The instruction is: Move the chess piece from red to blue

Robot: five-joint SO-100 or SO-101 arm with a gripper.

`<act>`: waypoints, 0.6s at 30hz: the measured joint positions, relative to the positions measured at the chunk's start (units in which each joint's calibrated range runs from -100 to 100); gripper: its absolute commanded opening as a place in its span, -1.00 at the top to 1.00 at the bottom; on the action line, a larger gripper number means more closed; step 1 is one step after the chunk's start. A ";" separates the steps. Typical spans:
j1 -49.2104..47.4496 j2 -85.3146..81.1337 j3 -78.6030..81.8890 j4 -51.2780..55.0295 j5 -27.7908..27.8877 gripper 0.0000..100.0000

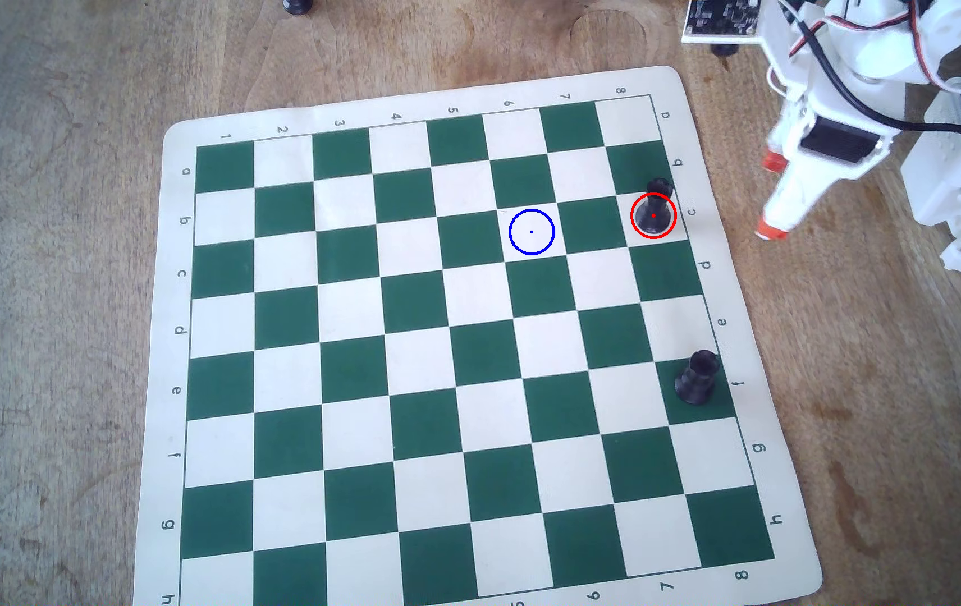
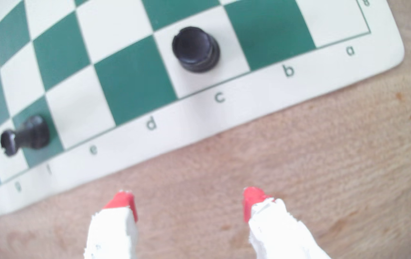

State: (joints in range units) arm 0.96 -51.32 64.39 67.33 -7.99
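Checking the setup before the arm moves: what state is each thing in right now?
chess piece: upright inside the red circle, untouched.
red circle: occupied.
blue circle: vacant, on a white square.
second black piece: upright near the board's edge.
gripper: jaws open, over the bare table, off the board.

Green-and-cream checkered board (image 1: 350, 373), black chess piece (image 1: 654, 211), red-tipped white gripper (image 1: 771, 195).
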 measured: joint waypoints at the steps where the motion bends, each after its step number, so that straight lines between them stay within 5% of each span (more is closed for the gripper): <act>1: 0.00 0.50 0.09 -1.35 0.15 0.51; 18: 0.88 13.49 6.15 -25.42 0.59 0.56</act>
State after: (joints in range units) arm 1.84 -37.83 70.54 41.91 -7.40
